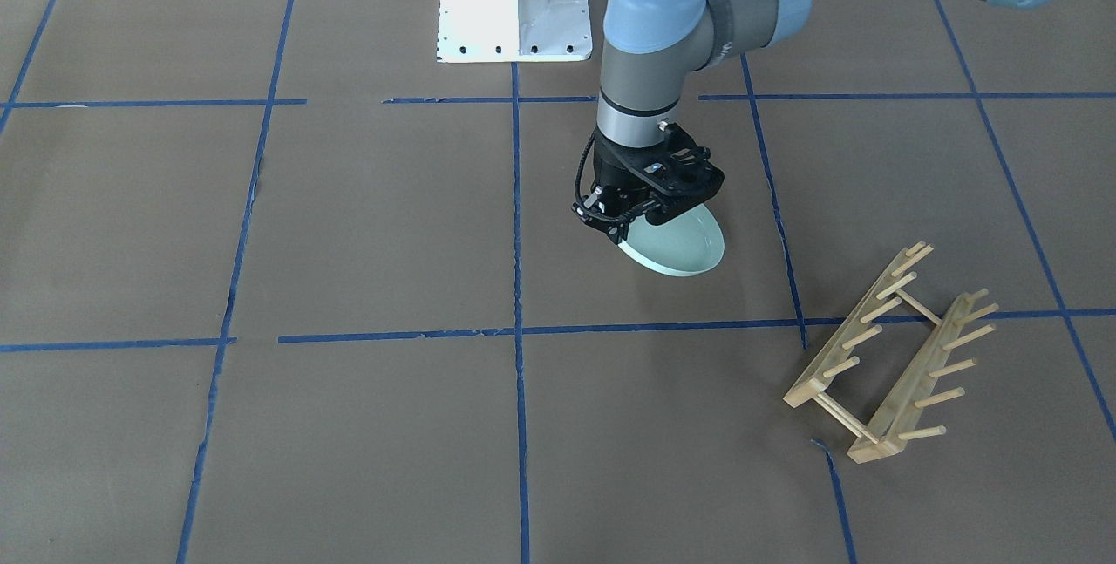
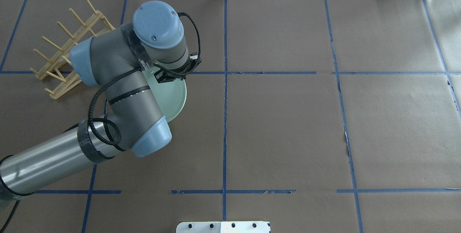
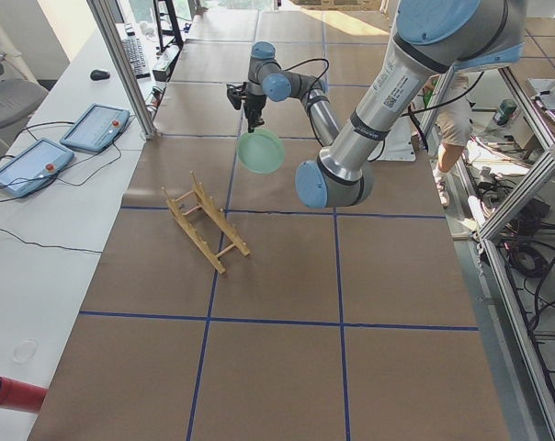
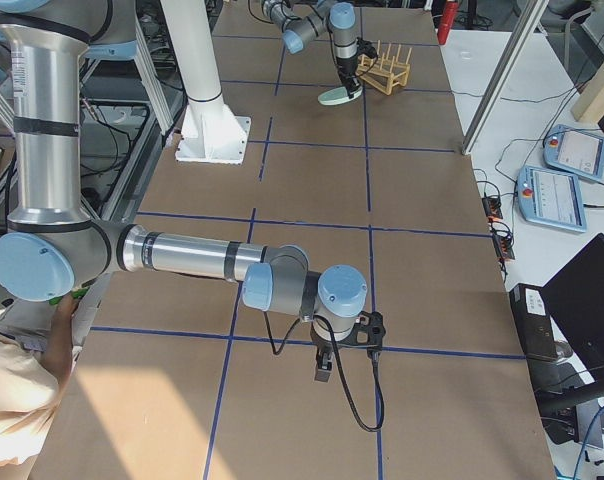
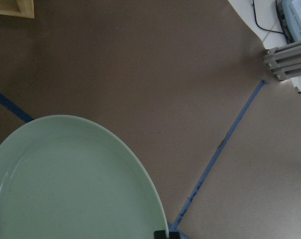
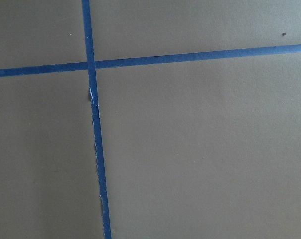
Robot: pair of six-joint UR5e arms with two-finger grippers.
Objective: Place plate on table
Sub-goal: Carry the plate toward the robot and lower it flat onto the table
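Observation:
My left gripper (image 1: 621, 220) is shut on the rim of the pale mint-green plate (image 1: 684, 247). The plate hangs tilted from it, its lower edge close over the brown paper table (image 1: 349, 224); I cannot tell whether it touches. In the overhead view the plate (image 2: 172, 98) shows partly under the left arm, with the gripper (image 2: 168, 77) at its far rim. The left wrist view shows the plate (image 5: 66, 184) filling the lower left. My right gripper (image 4: 322, 372) shows only in the exterior right view, low over the table, and it is open.
The light wooden peg rack (image 1: 889, 355) stands on the table beside the plate, also seen in the overhead view (image 2: 65, 53). The white robot base (image 1: 513, 2) is at the table's robot side. Blue tape lines (image 6: 93, 109) cross the paper.

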